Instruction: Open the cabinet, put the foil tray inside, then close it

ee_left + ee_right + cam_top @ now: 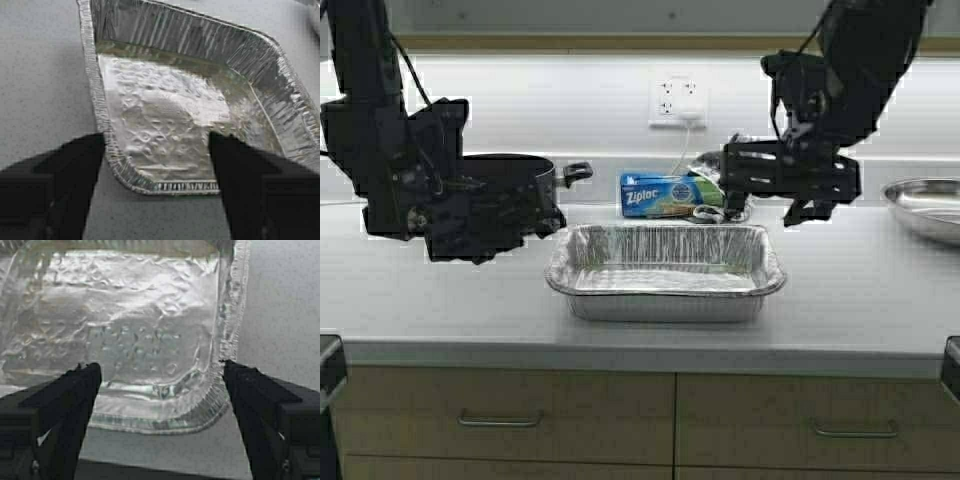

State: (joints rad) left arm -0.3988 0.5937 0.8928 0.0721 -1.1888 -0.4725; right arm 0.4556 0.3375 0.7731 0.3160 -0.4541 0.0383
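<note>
The foil tray sits empty on the grey counter, mid-view, near the front edge. My left gripper hovers open just off the tray's left end; in the left wrist view its black fingers straddle a corner of the tray without touching it. My right gripper hangs open above the tray's back right corner; in the right wrist view another corner of the tray shows between its spread fingers. The cabinet's doors are out of view.
A black pot stands behind the left gripper. A blue Ziploc box lies behind the tray, below a wall outlet. A round steel bowl sits at far right. Base drawers run below the counter.
</note>
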